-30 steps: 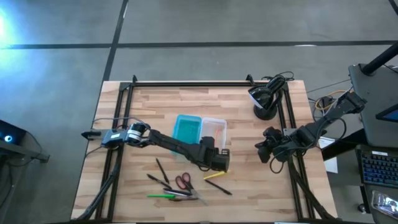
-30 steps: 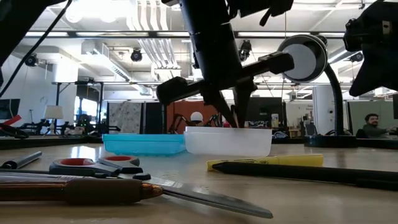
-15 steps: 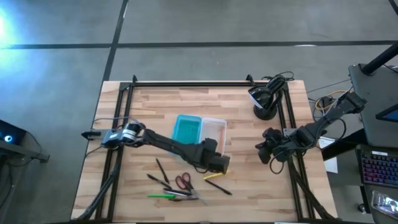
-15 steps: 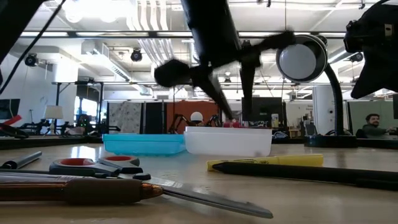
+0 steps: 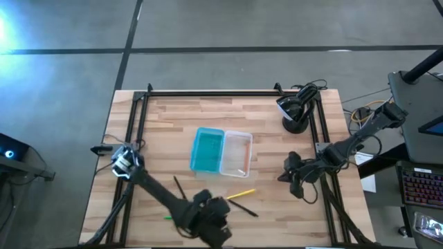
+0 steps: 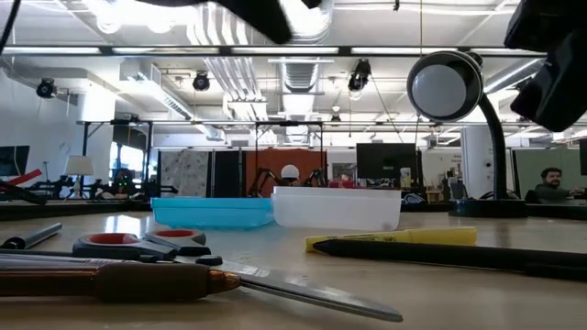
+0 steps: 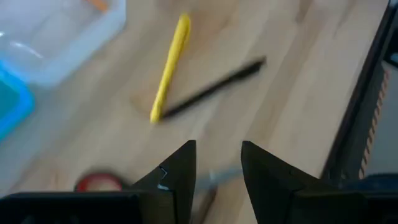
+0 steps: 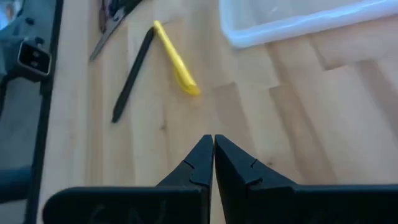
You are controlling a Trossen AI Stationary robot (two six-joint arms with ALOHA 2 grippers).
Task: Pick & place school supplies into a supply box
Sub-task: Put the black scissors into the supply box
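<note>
Having swung back from the clear supply box (image 5: 236, 153) to the table's near edge, the left gripper (image 7: 217, 163) hangs spread and empty above the red-handled scissors (image 6: 138, 244), near the yellow pen (image 5: 241, 194), while the right gripper (image 8: 213, 149) moves pressed together.

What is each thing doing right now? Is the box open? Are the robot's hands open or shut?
Box: open, an orange pen inside.
Lid: off, lying beside the box, touching it.
Yellow pen: lying on the table, outside the box.
Black pen: lying on the table by the yellow one.
Left end effector: open, empty, above the scissors.
Right end effector: shut, empty.
</note>
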